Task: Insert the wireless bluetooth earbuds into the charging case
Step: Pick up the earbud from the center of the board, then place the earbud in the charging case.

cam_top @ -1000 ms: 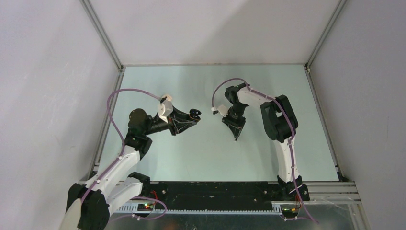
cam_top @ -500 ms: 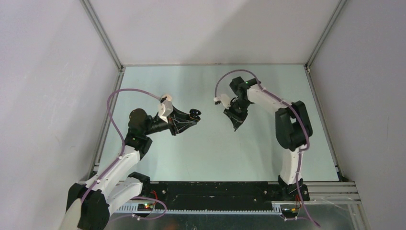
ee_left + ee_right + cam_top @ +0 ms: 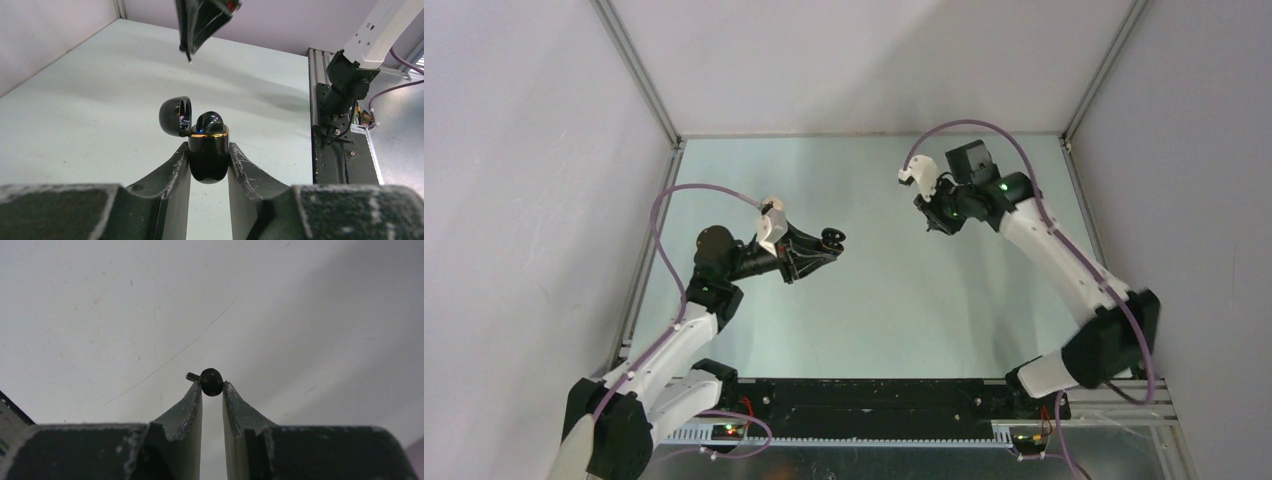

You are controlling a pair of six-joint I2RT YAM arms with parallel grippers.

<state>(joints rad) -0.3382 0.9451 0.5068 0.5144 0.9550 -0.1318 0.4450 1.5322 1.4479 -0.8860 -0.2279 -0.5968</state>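
My left gripper (image 3: 209,150) is shut on a glossy black charging case (image 3: 209,160) with a gold rim, held above the table. Its lid (image 3: 175,116) is hinged open to the left, and a black rounded earbud (image 3: 210,122) sits in the case's mouth. In the top view that gripper (image 3: 829,240) sits left of centre. My right gripper (image 3: 212,385) is shut on a tiny black earbud (image 3: 211,381) whose short stem pokes out to the left. It hangs high over the far right of the table (image 3: 931,218), apart from the case, and shows at the top of the left wrist view (image 3: 200,25).
The pale green table (image 3: 864,310) is boxed in by grey walls and aluminium rails (image 3: 639,90). A black mounting plate (image 3: 874,395) with both arm bases runs along the near edge. The right arm's base (image 3: 345,85) shows at the table's edge.
The right arm has swung up and away toward the far right with the earbud pinched in its jaws, its elbow stretching out rightward. The left arm and the case have stayed still.
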